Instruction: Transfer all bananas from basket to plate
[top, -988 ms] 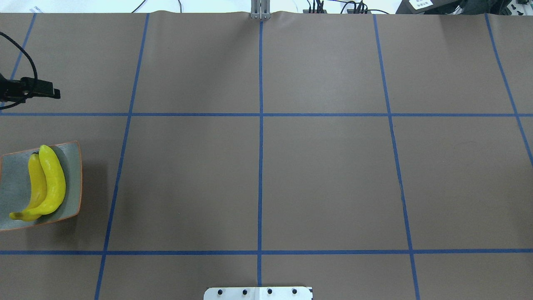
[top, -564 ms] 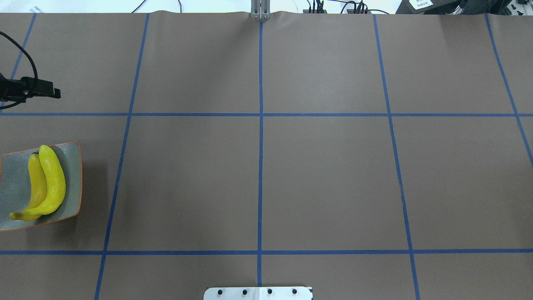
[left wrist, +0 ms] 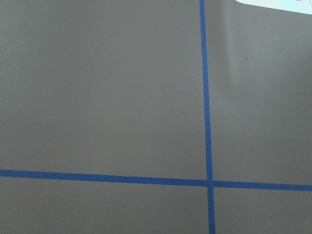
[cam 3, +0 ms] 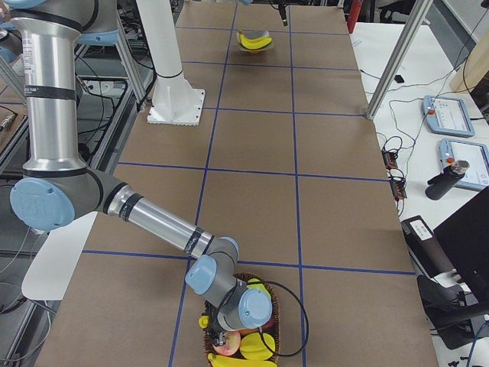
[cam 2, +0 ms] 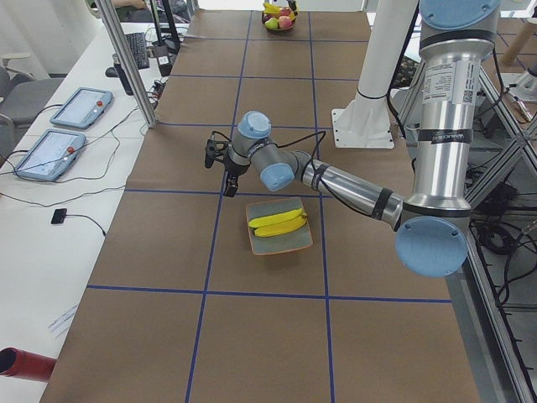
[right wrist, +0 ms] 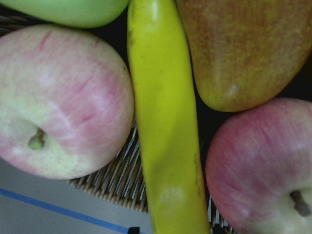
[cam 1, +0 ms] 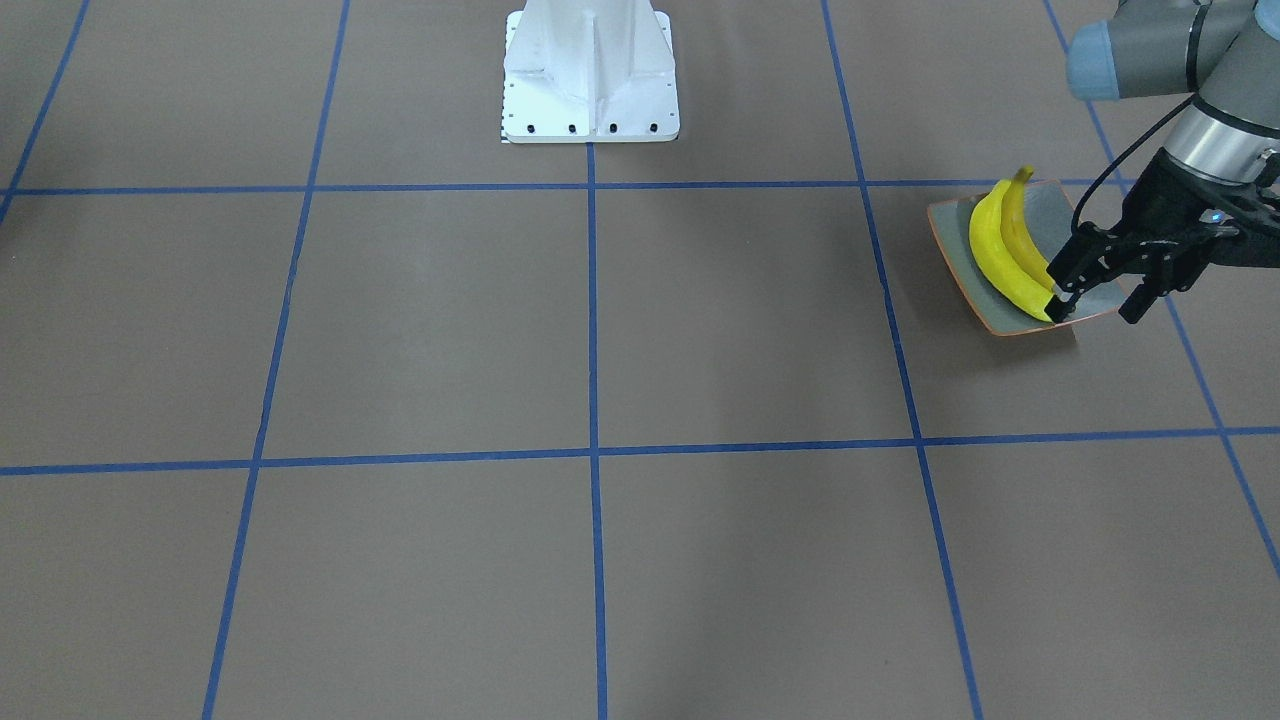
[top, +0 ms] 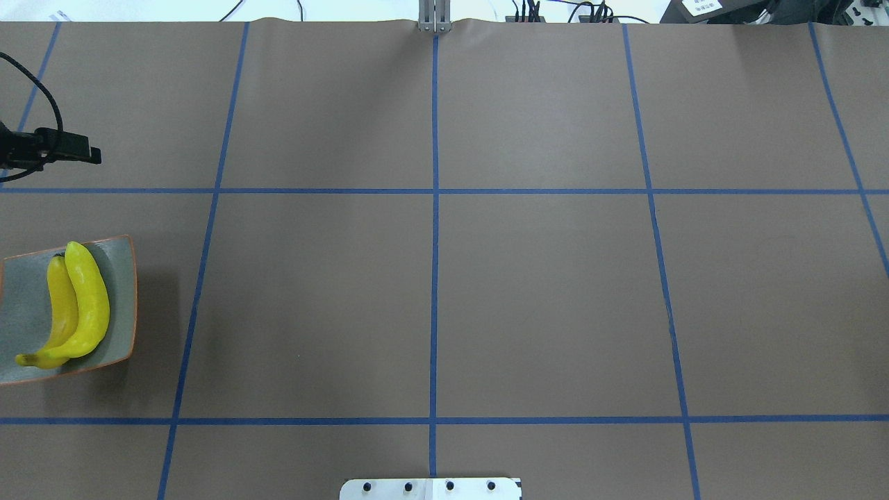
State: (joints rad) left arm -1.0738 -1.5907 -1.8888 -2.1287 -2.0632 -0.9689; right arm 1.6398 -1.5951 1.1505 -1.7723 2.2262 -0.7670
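Close up in the right wrist view, a banana [right wrist: 165, 122] runs top to bottom through mid-frame. It is wedged between a pink apple [right wrist: 63, 102] at left, a pear [right wrist: 243, 48] upper right and a second apple [right wrist: 258, 165] lower right, over the basket [right wrist: 117, 190] wicker. Two fingertips just show at the bottom edge there. The exterior right view shows the right gripper [cam 3: 223, 336], at bottom centre, down among the basket's fruit, and whether it is spread or clenched I cannot tell.

Farther off, two bananas [top: 76, 305] lie side by side, touching, on the plate [top: 121, 292] at the overhead's left edge. That view cuts off most of the left gripper [cam 1: 1098, 300]. The front-facing view shows it whole at the right of the frame, fingers spread, holding nothing, overlapping the plate's lower right corner. The overhead places it apart from the plate, higher in the frame.
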